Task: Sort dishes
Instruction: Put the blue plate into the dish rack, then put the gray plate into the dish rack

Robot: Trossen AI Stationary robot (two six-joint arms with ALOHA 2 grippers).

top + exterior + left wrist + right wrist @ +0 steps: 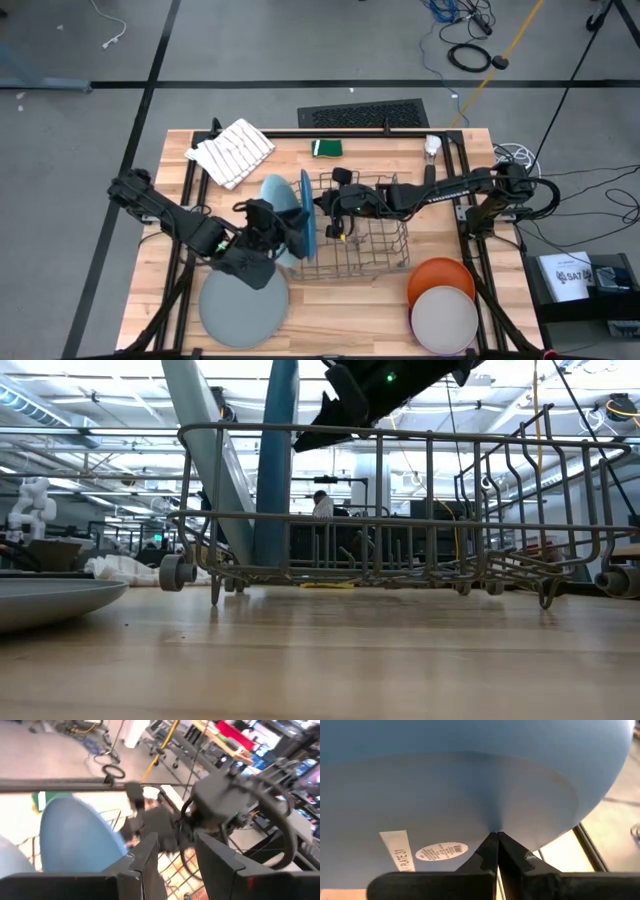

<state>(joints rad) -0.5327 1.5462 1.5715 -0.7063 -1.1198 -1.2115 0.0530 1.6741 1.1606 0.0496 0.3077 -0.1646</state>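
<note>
A darker blue plate stands on edge in the left end of the wire rack. A light blue plate leans beside it, its lower rim in the rack. My right gripper reaches over the rack from the right, shut, its tips at the darker blue plate. My left gripper is open just left of the rack, next to the darker blue plate's rim, with nothing between its fingers. A grey plate lies flat near the front left. My right gripper has its shut fingertips against the labelled underside of the darker blue plate, near its middle. The fingers come nearly level from the table's right side. The plate stands upright with its lower rim in the rack.
An orange plate and an off-white plate lie at the near right, with a purple rim showing beneath. A striped cloth, a green sponge and a small white object lie along the far edge.
</note>
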